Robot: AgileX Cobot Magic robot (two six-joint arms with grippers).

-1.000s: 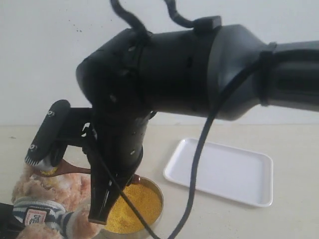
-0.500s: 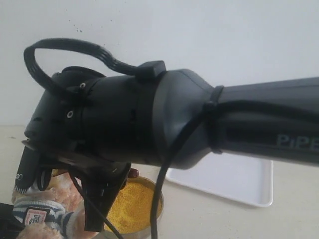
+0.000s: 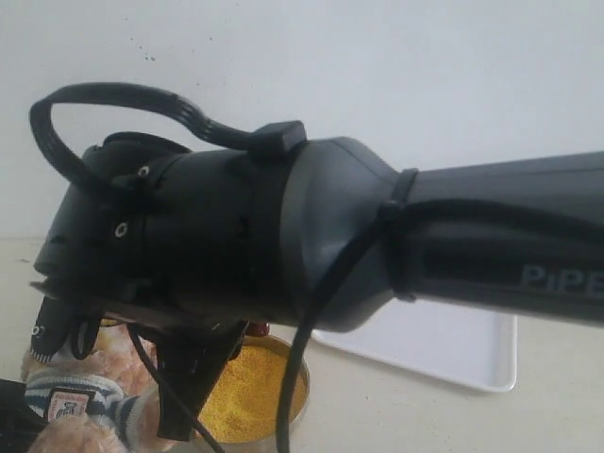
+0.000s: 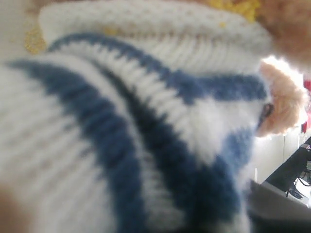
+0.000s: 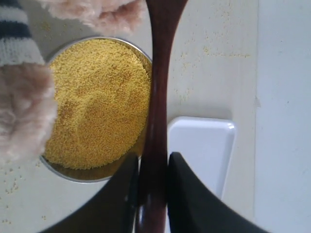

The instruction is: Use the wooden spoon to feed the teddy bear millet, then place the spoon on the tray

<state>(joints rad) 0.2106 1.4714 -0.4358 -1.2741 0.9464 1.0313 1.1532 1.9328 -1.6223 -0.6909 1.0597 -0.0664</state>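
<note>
The teddy bear (image 3: 71, 408), fluffy light brown in a navy-and-white striped shirt, sits at the lower left of the exterior view. My right arm reaches across above it. My right gripper (image 5: 154, 158) is shut on the dark reddish-brown wooden spoon (image 5: 158, 97) by its handle. The spoon's bowl runs out of the right wrist view beside the bear's fur (image 5: 97, 12). The millet (image 5: 97, 102) fills the round metal bowl (image 3: 253, 394) beside the bear. The left wrist view is filled by the bear's striped shirt (image 4: 146, 126), which hides my left gripper's fingers.
The white tray (image 3: 462, 354) lies flat to the right of the bowl, partly behind my right arm (image 3: 330, 245). Loose yellow grains are scattered on the beige table (image 5: 204, 58). A white wall stands behind.
My right arm has turned at the wrist, its gripper staying nearly in place. It now hides the spoon's bowl and part of the tray.
</note>
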